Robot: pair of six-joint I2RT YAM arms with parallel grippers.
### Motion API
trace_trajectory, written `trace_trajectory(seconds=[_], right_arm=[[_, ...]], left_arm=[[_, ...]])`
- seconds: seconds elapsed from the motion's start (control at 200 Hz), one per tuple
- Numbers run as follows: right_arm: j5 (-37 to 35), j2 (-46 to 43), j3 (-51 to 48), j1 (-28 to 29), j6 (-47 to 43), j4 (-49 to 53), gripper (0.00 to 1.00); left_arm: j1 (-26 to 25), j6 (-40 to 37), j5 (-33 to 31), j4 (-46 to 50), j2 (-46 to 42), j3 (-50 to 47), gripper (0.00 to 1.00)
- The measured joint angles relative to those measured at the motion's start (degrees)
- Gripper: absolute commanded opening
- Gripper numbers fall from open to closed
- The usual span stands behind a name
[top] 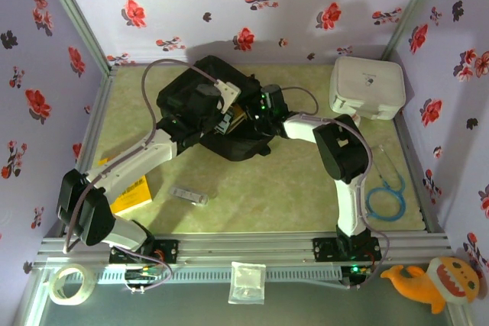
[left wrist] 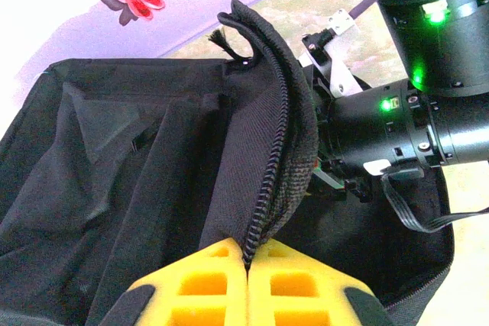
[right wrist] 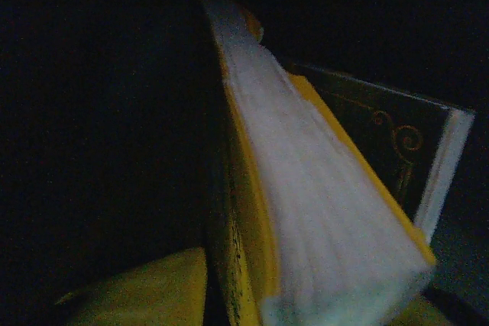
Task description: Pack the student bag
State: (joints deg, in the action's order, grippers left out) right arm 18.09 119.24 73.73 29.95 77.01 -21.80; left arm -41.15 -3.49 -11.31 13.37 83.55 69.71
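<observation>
Top external: locate the student bag (top: 237,146) at the rear centre of the table (top: 290,188), well apart from the white hard case (top: 367,88) in the far right corner.

Left wrist: read the left gripper (left wrist: 247,261) as clamped narrow on the zip edge (left wrist: 269,173) of the bag's opening, lifting that flap upright to hold the main compartment open. Note the dark lining to the left of the flap, with no contents visible in that part.

Right wrist: read the right gripper (right wrist: 252,307) as opening to let go of a yellow-covered book (right wrist: 306,211), page-edge up inside the dark interior. Note a second, dark book (right wrist: 374,143) with gold ornament just beside it, already in the compartment. Contact of the yellow-covered book with the bag bottom: cannot tell.

Progress, as a judgement:
- Rate packing as partly done.
- Count the dark book as stowed.
- Count the yellow-covered book as in the bag, being released now.
- Count as outside the bag: a yellow pad (top: 131,196) beside the left arm (top: 130,166), a small clear case (top: 189,195) near table centre, and a blue cable (top: 386,196) beside the right arm (top: 348,181).
- Place of these loose items in the bag's load: cannot tell.
- Treat any further items and closing of the zip as outstanding.
</observation>
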Motion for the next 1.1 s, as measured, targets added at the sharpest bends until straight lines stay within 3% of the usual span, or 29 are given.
trace_trajectory(seconds=[0.25,0.46,0.495,0.58,0.65,0.74,0.92,1.1], right_arm=[[-0.7,-10.0,-10.3,-3.3,-0.5,1.7,0.64],[-3.1,-23.6,-15.5,-6.1,-0.9,1.6,0.69],[-3.9,-25.2,-16.0,-6.4,-1.5,2.1,0.70],[-6.1,-28.8,-17.6,-6.9,-3.2,4.8,0.72],[-7.9,-31.2,-18.7,-7.2,-5.0,8.0,0.75],[-10.4,-34.1,-20.0,-7.4,-7.6,12.5,0.77],[-13.8,-39.3,-21.1,-7.5,-12.2,19.1,0.78],[-15.0,-42.3,-22.1,-7.5,-14.8,21.8,0.80]], left_arm=[[0.8,1.4,1.0,-1.0,-0.1,-1.3,0.00],[1.3,4.3,4.5,-2.6,0.4,-1.6,0.00],[1.3,5.1,5.4,-3.1,0.9,-1.6,0.09],[1.3,6.9,7.6,-3.7,2.6,-1.6,0.45],[1.3,8.5,10.0,-3.7,4.0,-1.6,0.68],[1.3,9.9,12.0,-3.2,4.5,-1.7,0.86],[3.8,14.0,14.5,-2.8,4.2,-3.7,0.95],[13.9,22.1,14.0,-1.9,0.3,-10.3,0.95]])
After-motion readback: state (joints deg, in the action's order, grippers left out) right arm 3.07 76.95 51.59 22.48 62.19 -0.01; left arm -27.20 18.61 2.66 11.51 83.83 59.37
